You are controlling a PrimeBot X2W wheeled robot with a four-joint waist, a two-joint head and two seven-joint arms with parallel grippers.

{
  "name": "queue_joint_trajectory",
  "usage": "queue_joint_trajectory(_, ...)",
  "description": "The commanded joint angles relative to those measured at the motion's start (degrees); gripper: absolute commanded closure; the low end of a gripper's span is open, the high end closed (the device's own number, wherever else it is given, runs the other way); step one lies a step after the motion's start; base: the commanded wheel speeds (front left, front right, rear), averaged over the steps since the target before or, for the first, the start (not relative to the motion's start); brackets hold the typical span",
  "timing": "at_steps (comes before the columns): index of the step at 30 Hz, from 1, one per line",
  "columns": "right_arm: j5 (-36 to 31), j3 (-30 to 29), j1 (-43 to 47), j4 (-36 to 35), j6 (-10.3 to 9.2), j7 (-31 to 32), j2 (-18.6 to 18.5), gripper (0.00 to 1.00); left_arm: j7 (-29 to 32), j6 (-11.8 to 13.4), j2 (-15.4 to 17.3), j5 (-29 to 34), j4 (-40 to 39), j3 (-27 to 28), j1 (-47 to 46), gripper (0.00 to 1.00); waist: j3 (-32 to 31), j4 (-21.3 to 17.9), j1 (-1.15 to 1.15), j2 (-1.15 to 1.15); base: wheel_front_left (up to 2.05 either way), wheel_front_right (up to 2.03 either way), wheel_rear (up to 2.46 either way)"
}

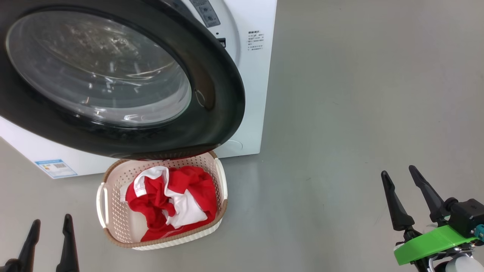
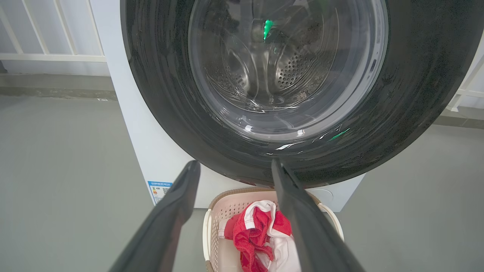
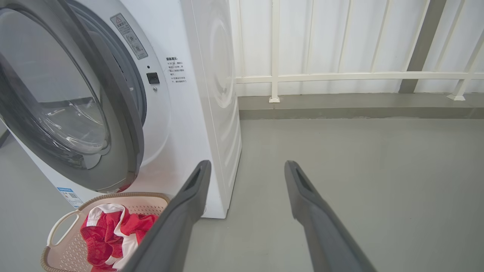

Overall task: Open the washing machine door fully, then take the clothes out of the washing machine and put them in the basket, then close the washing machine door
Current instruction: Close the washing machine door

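Observation:
The washing machine door (image 1: 211, 75) stands ajar, its black rim and glass bowl swung out over the basket (image 1: 113, 221); from the right wrist its edge (image 3: 124, 113) is seen a little off the white washing machine (image 1: 253, 75). The red and white clothes (image 1: 170, 200) lie crumpled in the basket on the floor, also seen as clothes (image 2: 261, 234) and clothes (image 3: 109, 234). My left gripper (image 1: 51, 223) is open at the lower left, empty, short of the basket. My right gripper (image 1: 399, 172) is open and empty, far right of the machine.
Grey floor (image 1: 340, 113) spreads to the right of the machine. A white railing (image 3: 340, 77) and a low kerb run behind it. A blue-white label (image 1: 56, 168) sits low on the machine's front.

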Motion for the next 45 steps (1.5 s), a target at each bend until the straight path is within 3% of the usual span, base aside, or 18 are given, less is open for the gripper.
queue_joint_trajectory(1,0.27,0.91,-0.06,-1.44,0.09,-0.28,-1.14,0.00,-0.70,-0.17,0.80,0.99,-1.51,2.17,-0.83,0.00,-0.02,0.10,0.00,0.00,0.00,0.00,0.00)
queue_joint_trajectory(6,0.48,1.47,-0.79,-1.85,0.09,-0.28,-1.23,0.00,-0.70,-0.17,0.47,1.18,-1.82,1.87,-1.10,0.00,0.27,1.02,0.00,0.00,0.00,0.00,0.00)
queue_joint_trajectory(7,0.57,1.66,-1.04,-2.02,0.09,-0.28,-1.27,0.07,-0.70,-0.17,0.35,1.27,-1.90,1.80,-1.26,0.00,0.40,1.40,0.00,0.00,0.00,0.00,0.00)
queue_joint_trajectory(9,0.75,2.25,-1.73,-2.34,0.09,-0.28,-1.33,0.74,-0.70,-0.17,0.13,1.45,-2.05,1.64,-1.49,0.00,0.56,2.13,0.00,0.00,0.00,0.00,0.00)
queue_joint_trajectory(10,0.82,2.59,-2.17,-2.51,0.09,-0.28,-1.34,0.94,-0.70,-0.17,-0.01,1.50,-2.12,1.59,-1.60,0.00,0.62,2.53,0.00,0.00,0.00,0.00,0.00)
queue_joint_trajectory(11,0.96,3.01,-2.66,-2.66,0.09,-0.28,-1.35,1.00,-0.70,-0.17,-0.14,1.53,-2.16,1.48,-1.66,0.00,0.68,2.93,0.00,0.00,0.00,0.00,0.00)
queue_joint_trajectory(32,2.41,14.31,-18.74,0.85,0.09,-0.28,0.20,1.00,-0.70,-0.17,-3.42,1.76,-3.20,-1.66,-5.06,0.00,4.66,13.76,0.00,0.00,0.00,0.00,0.00)
queue_joint_trajectory(45,2.02,14.97,-28.26,7.14,0.09,-0.28,1.10,1.00,-0.70,-0.17,-3.78,0.98,-3.53,-4.16,-10.09,0.00,11.15,17.59,0.00,0.00,0.00,0.00,0.00)
